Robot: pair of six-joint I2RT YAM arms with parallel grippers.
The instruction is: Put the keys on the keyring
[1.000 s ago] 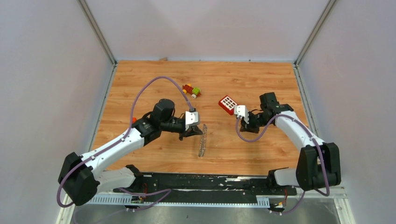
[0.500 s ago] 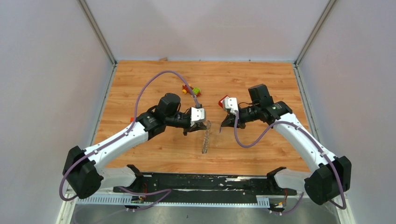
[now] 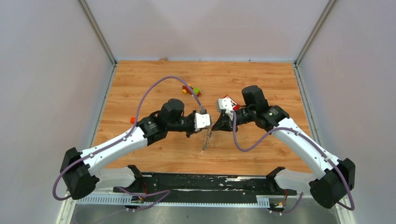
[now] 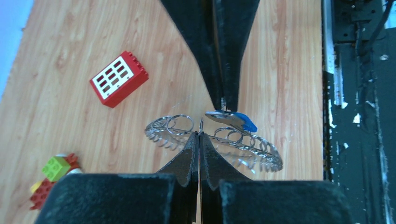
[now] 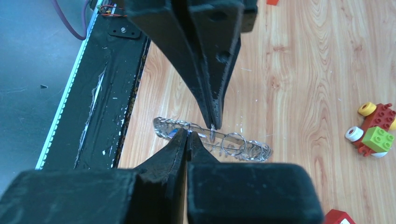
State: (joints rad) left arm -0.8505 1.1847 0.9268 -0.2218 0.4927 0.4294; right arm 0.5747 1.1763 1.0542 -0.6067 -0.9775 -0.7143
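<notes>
Left gripper (image 4: 199, 136) pinched shut on keyring (image 4: 261, 155) near centre of table (image 3: 140, 84). Ring stands on edge, long axis running far-to-near edge. Right gripper (image 4: 223, 102) faces it, clamped on blue-headed key (image 4: 233, 120) at ring's upper rim.

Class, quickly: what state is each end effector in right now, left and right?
Left end effector: closed, pinching the keyring by its wire.
Right end effector: closed, gripping the blue-headed key.
</notes>
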